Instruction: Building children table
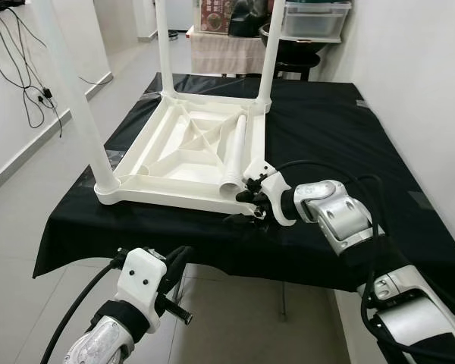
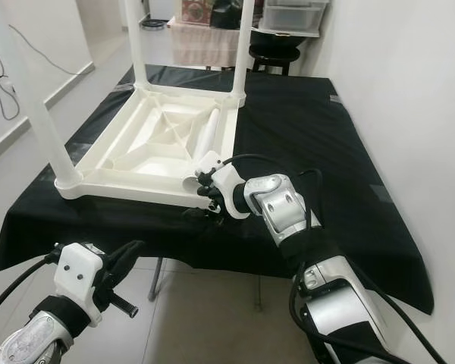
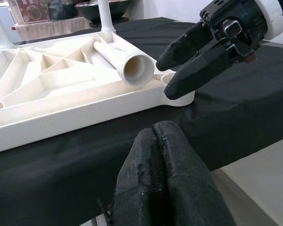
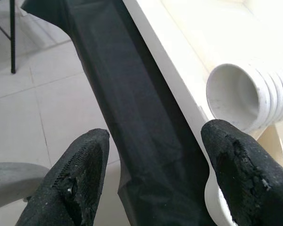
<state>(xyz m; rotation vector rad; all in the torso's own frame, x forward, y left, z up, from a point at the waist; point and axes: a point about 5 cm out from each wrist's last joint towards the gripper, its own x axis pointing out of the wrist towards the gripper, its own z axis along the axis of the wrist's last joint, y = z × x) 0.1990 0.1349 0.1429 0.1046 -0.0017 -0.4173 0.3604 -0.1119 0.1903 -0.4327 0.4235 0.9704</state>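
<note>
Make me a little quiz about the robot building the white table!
1. True or false: the white table lies upside down on the black cloth.
2. How many legs already stand up from it: A) one, B) three, C) four?
3. Fill in: the right gripper, fingers open, is at the threaded end of the ____ leg lying in the frame.

Key: 1 true. 2 B. 3 loose. The left gripper is shut, below the cloth's edge.

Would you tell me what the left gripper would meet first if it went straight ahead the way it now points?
Probably the black cloth hanging over the table's near edge, just below the upturned white tabletop. The left gripper, fingers shut, points at that edge; depth is unclear, so it might pass just above and strike the tabletop's rim instead.
</note>
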